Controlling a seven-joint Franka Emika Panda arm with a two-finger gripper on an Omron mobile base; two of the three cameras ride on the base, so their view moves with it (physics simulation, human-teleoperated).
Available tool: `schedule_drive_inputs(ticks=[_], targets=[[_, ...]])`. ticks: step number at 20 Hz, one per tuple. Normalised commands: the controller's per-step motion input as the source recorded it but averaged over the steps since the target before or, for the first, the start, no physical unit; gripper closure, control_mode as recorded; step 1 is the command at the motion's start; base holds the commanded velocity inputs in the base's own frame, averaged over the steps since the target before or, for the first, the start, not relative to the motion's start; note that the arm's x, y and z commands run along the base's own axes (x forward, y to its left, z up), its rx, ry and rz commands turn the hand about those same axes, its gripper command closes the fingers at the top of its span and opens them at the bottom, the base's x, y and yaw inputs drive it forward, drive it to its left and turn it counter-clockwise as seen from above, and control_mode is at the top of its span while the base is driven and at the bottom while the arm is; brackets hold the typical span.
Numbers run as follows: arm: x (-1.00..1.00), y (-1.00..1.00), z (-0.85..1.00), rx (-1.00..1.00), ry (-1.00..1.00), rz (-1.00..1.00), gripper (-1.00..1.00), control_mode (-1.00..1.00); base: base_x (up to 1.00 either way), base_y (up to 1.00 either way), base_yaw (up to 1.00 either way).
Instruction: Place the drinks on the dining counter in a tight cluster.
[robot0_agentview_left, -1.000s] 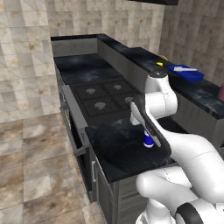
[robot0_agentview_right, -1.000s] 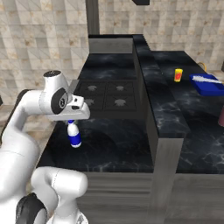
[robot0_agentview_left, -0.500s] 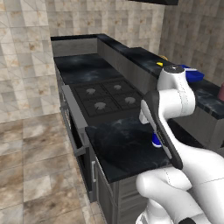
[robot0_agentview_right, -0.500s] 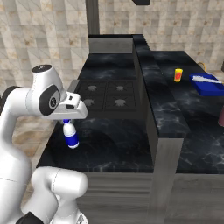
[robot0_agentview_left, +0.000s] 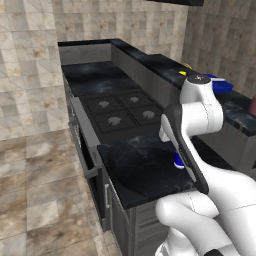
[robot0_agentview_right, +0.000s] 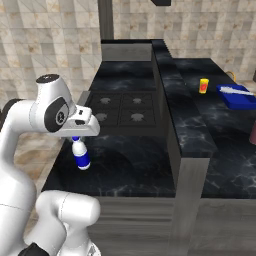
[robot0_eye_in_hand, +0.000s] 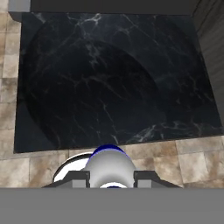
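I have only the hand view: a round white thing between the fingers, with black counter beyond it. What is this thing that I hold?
Observer: It is the small white bottle with a blue label. The gripper is shut on its top, and the bottle hangs a little tilted.
Operator: On which side is the dining counter?
Observer: On the robot's right. The dining counter lies beyond a raised black ledge.
Operator: Does something stand on it already?
Observer: Yes, a yellow-orange cup and a flat blue thing sit at its far part.
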Motion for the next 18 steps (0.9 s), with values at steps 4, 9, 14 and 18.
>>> schedule_drive_inputs(ticks=[4, 9, 14, 18], targets=[[-0.03, 0.00, 0.00, 0.00, 0.00, 0.00, 1.00, 1.00, -0.04, 0.00, 0.00], [0.00, 0.00, 0.00, 0.00, 0.00, 0.00, 1.00, 1.00, -0.43, -0.27, 0.00], [0.00, 0.00, 0.00, 0.00, 0.00, 0.00, 1.00, 1.00, -0.45, -0.85, 0.00], [0.00, 0.00, 0.00, 0.00, 0.00, 0.00, 1.00, 1.00, -0.43, -1.00, -0.03]])
